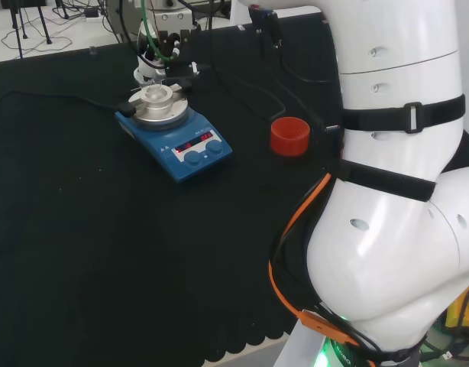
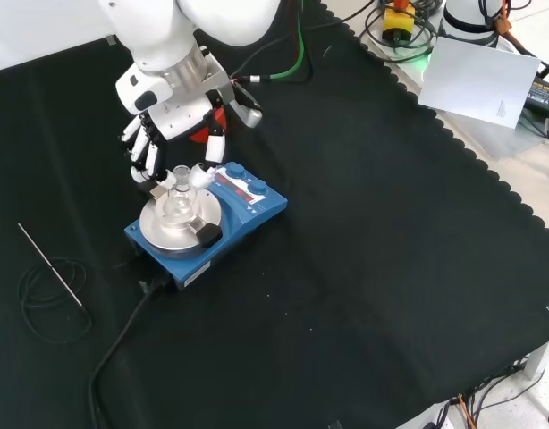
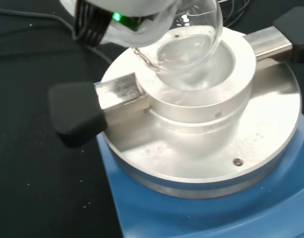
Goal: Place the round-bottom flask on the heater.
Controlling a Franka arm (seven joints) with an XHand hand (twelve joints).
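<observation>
Overall: a white robot arm worked at a tabletop (image 2: 364,268) covered in black cloth.

Heater: a blue box (image 2: 207,223) with a round silver plate on top and two knobs on its front; in the front view it sat left of centre on the tabletop, and in the head view it sat left of centre too (image 1: 173,134).

Plate: a raised silver ring (image 3: 201,94) stood in its middle, with a bowl-shaped hollow inside; two silver bars with black end caps stuck out from the ring on opposite sides.

Flask: a clear glass round-bottom flask (image 2: 178,204) sat over the heater, its round bulb (image 3: 189,42) in the hollow of the ring and its neck pointing up. The wrist view could not settle whether the bulb touched the bottom of the hollow.

Robot hand: black and white (image 2: 172,121), it hung just above and behind the heater in the front view, fingers (image 2: 142,147) curled down around the neck of the flask, clamped on it.

Red ring: a red stand (image 1: 289,136) stood on the cloth to the right of the heater in the head view, apart from it.

Cable: a black cord (image 2: 122,331) ran from the heater's near corner toward the bottom of the front view.

Thin rod: a slim rod (image 2: 49,264) lay across a coil of black wire at the left of the front view, well apart from the heater.
</observation>
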